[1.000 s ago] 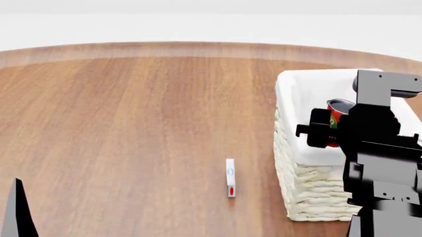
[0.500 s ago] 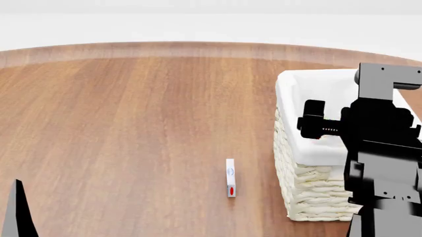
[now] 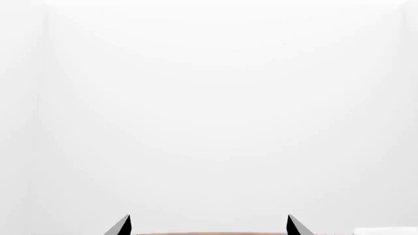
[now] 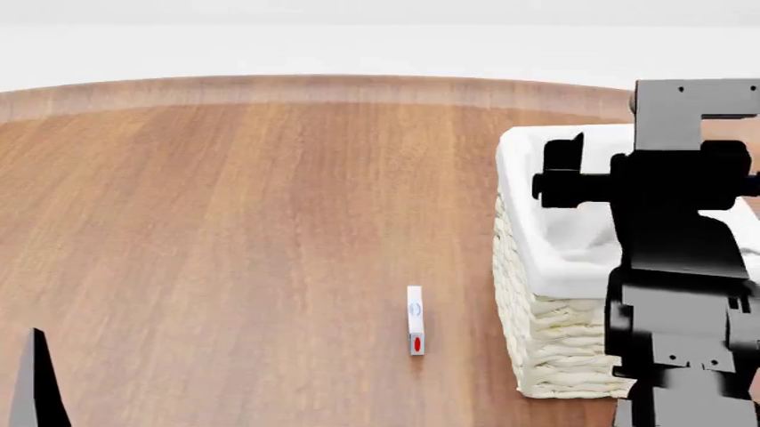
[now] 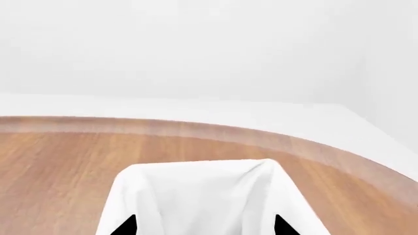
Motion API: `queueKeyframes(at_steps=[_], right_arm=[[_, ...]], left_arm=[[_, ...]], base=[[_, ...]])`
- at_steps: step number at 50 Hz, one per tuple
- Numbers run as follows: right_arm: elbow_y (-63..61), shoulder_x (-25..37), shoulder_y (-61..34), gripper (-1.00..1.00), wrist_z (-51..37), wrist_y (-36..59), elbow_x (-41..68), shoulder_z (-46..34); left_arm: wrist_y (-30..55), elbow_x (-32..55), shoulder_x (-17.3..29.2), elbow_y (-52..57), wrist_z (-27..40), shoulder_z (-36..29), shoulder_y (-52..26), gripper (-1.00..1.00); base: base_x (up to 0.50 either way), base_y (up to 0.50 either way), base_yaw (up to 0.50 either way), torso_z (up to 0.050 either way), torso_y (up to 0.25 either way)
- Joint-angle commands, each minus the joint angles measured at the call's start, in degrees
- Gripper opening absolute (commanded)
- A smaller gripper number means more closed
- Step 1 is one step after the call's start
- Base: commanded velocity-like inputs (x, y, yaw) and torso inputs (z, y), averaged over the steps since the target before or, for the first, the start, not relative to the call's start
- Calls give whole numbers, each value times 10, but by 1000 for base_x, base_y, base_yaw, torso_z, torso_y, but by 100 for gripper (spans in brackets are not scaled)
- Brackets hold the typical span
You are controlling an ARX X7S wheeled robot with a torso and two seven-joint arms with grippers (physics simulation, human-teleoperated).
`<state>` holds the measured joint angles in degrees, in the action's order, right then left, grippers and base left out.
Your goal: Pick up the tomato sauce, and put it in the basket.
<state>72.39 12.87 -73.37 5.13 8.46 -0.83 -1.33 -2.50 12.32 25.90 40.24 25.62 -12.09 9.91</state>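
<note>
The basket point(image 4: 558, 338), woven of cream rope with a white cloth lining, stands on the wooden table at the right. Its lining fills the lower part of the right wrist view point(image 5: 196, 191). My right gripper point(image 4: 579, 182) hangs over the basket's opening with its jaws wide apart and nothing between them; its fingertips also show open in the right wrist view point(image 5: 203, 227). The tomato sauce can shows in no view. My left gripper point(image 3: 207, 227) is open and empty, facing a white wall. Only one fingertip point(image 4: 36, 382) shows at the head view's lower left.
A small white upright piece with a red mark point(image 4: 415, 320) stands on the table left of the basket. The round table's far edge point(image 4: 356, 89) curves across the back, with white floor and wall beyond it.
One second ago my right gripper held the red and green can over the basket. The can left the jaws and dropped out of sight, and the gripper has risen above the basket.
</note>
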Motion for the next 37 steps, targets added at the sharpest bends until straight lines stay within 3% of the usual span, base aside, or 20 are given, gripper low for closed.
queueKeyframes(at_steps=[1,3,9,16,20,22,23,27,37], right_arm=[[-322,-17,177,100,-22,9,7,-10],[-461,-15,231,100,-48,29,-24,-24],[-714,-22,366,100,-62,92,-30,-25],[-947,-17,471,100,-59,178,-41,-41],[-1033,-29,515,100,-45,202,4,-17],[-1063,-18,531,100,-58,205,-31,-37],[-1103,-32,543,100,-42,226,13,-19],[-1155,-23,563,100,-57,241,-21,-40],[-1216,-23,568,100,-55,273,-11,-47]], left_arm=[[-11,1,0,-12,-2,-3,4,100],[-14,1,0,-14,-2,-3,7,100],[-22,-4,2,-12,-2,-4,20,100],[-19,-13,2,-7,0,-12,26,100],[-16,-17,1,-6,-1,-19,23,100],[-16,-20,-1,-10,-2,-23,21,100],[-12,-22,-2,-9,-5,-30,18,100],[-8,-19,-3,-10,-8,-36,10,100],[-10,-8,-3,-21,-13,-36,-2,100]], base=[[0,0,0,0,0],[0,0,0,0,0],[0,0,0,0,0],[0,0,0,0,0],[0,0,0,0,0],[0,0,0,0,0],[0,0,0,0,0],[0,0,0,0,0],[0,0,0,0,0]])
